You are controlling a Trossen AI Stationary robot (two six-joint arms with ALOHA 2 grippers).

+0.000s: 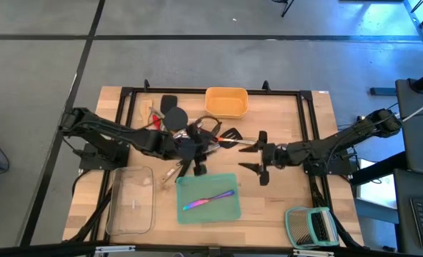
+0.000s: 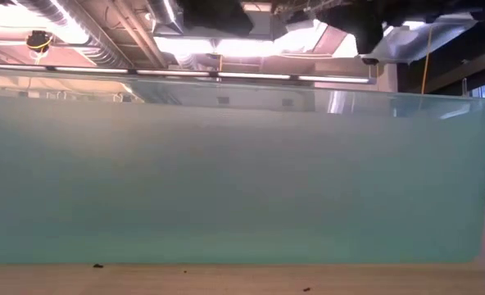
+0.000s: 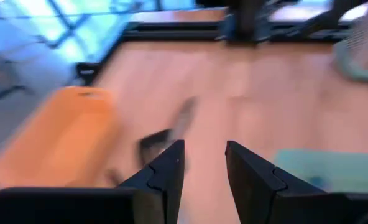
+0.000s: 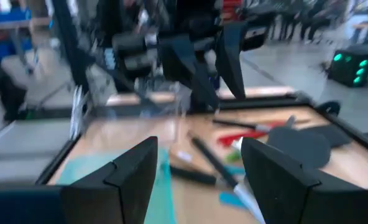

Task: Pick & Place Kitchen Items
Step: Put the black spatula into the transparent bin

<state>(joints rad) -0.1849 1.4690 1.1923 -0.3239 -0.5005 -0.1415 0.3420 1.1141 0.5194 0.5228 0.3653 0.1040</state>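
Observation:
The kitchen items lie in a loose pile point(image 1: 190, 128) on the table's far middle: black spatulas point(image 1: 171, 108), a red-handled tool point(image 1: 229, 143) and others. One iridescent piece of cutlery point(image 1: 208, 200) lies in the teal tray point(image 1: 229, 214). My left gripper point(image 1: 201, 146) hangs over the pile's near side, pointing toward the table's right; in its wrist view it point(image 3: 204, 168) is open with nothing between the fingers. My right gripper point(image 1: 253, 157) faces it from the right, lifted; it point(image 4: 199, 168) is open and empty. Utensils point(image 4: 224, 158) lie on the table below and beyond it.
A yellow tray point(image 1: 226, 111) stands at the far middle and a clear tray point(image 1: 131, 207) at the near left. A green-framed slatted rack point(image 1: 310, 227) sits at the near right. The teal tray's wall point(image 2: 226, 180) fills the low view. A black frame point(image 1: 308, 114) rings the table.

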